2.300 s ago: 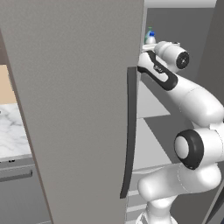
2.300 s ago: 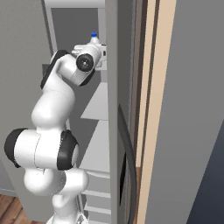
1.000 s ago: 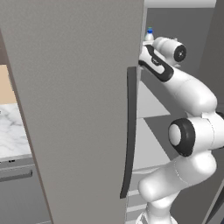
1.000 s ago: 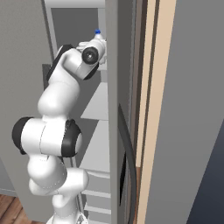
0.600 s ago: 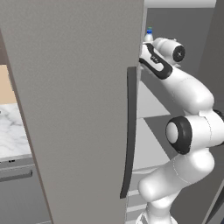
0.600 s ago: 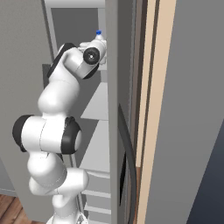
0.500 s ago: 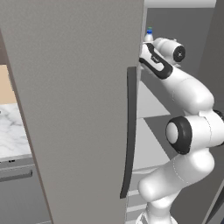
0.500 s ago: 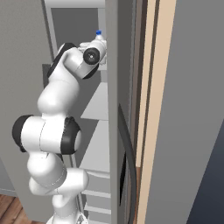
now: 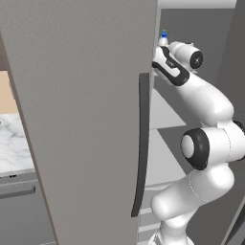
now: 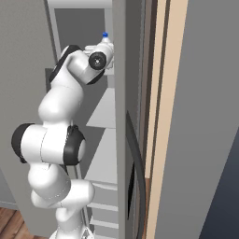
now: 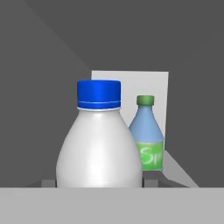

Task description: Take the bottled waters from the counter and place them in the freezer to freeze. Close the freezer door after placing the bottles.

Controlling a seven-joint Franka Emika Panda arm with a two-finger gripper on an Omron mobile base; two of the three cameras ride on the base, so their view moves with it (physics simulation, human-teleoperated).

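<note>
White bottle [image 11: 99, 144] with blue cap upright close before the hand camera, seemingly clamped in the gripper [image 11: 99, 186], blue bottle [image 11: 147, 135] standing behind it, arm stretched high into the freezer [image 10: 79, 28], freezer door [image 9: 81, 110] stood open.

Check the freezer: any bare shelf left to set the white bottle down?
Yes. Bare white shelves lie below the arm between the grey freezer walls. Crowded up top: the translucent blue green-capped bottle stands just behind the white blue-capped bottle, in front of the gripper.
</note>
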